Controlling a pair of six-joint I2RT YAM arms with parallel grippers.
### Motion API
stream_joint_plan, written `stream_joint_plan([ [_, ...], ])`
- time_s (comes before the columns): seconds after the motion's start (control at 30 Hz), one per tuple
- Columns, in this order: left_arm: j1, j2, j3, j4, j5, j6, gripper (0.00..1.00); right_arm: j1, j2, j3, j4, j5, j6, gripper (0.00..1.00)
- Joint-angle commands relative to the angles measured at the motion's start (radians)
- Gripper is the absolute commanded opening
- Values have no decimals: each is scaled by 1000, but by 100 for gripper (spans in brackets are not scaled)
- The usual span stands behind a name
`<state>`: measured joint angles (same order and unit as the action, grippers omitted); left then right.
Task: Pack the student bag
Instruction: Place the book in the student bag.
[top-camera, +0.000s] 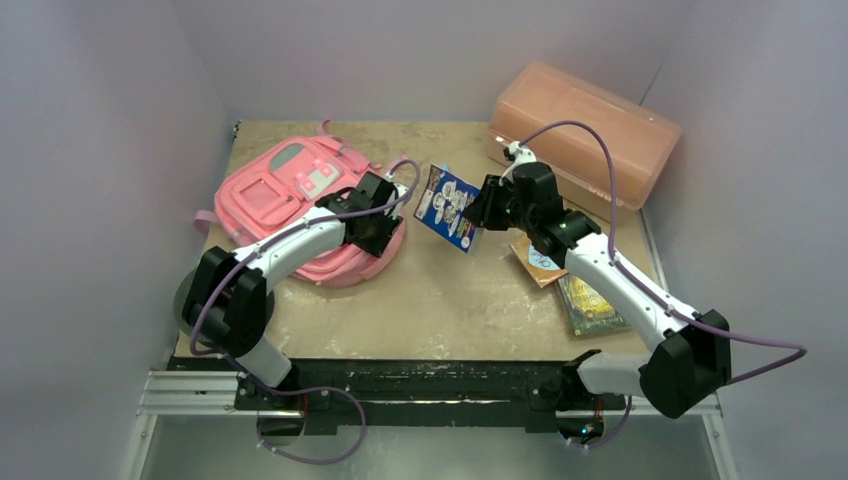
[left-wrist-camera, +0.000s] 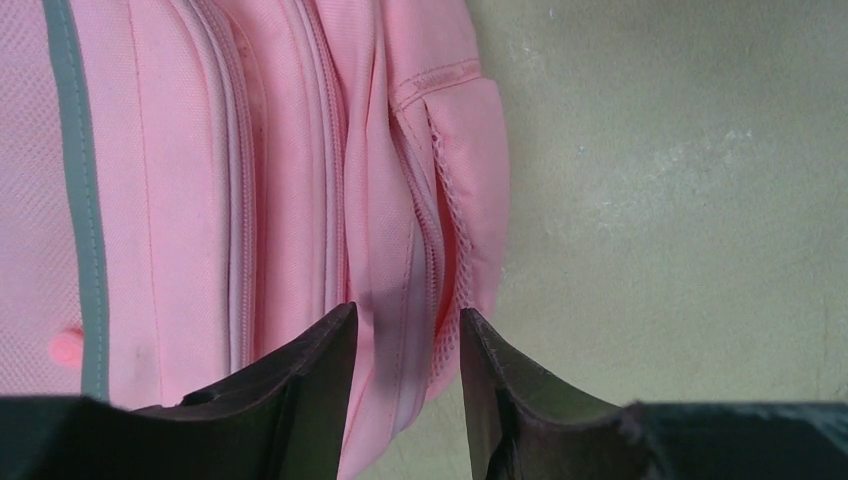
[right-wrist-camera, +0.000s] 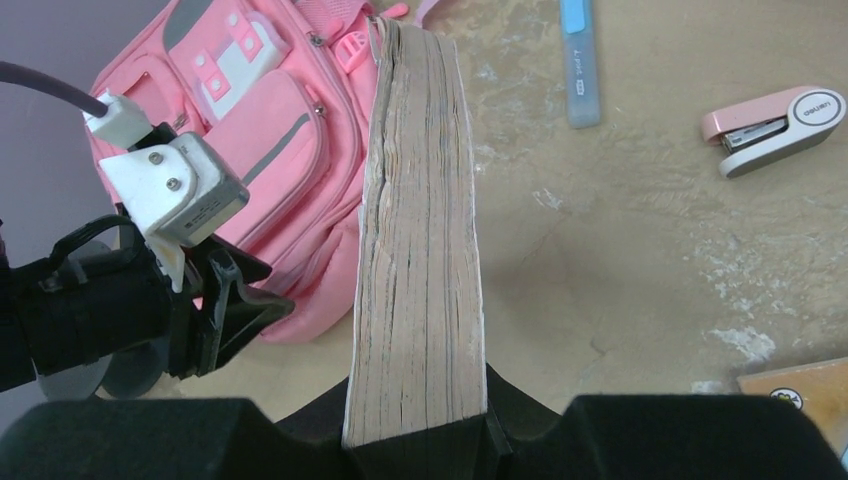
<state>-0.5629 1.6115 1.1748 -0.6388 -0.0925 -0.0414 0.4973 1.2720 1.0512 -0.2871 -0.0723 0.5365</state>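
The student bag (top-camera: 285, 195), a soft pink backpack with grey-and-white patches, lies flat at the left of the table. My left gripper (top-camera: 378, 222) is at its right edge. In the left wrist view the gripper (left-wrist-camera: 405, 325) is closing on a fold of the bag (left-wrist-camera: 250, 180) along the zipper. My right gripper (top-camera: 487, 205) is shut on a thick book with a blue picture cover (top-camera: 448, 207) and holds it above the table, right of the bag. In the right wrist view the gripper (right-wrist-camera: 420, 400) holds the book (right-wrist-camera: 420, 220) page edges up, with the bag (right-wrist-camera: 260, 130) beyond it.
A rigid orange-pink plastic box (top-camera: 585, 130) stands at the back right. Two books (top-camera: 590, 305) lie under my right arm. A pink stapler (right-wrist-camera: 775, 125) and a blue pen (right-wrist-camera: 578, 60) lie on the table behind the held book.
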Motion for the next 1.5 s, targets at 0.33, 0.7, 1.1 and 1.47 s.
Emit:
stream_joint_plan([
  [0.33, 6, -24, 56, -26, -53, 59, 2, 2, 56, 76, 99, -180, 31, 0],
  [0.7, 6, -416, -123, 301, -358, 96, 0, 24, 88, -136, 452, -554, 394, 0],
  [1.1, 28, -567, -149, 376, -208, 88, 0, 147, 277, -275, 1054, -558, 789, 0],
  [1.47, 45, -674, -211, 480, -123, 136, 0, 170, 689, 139, 1200, -440, 996, 0],
])
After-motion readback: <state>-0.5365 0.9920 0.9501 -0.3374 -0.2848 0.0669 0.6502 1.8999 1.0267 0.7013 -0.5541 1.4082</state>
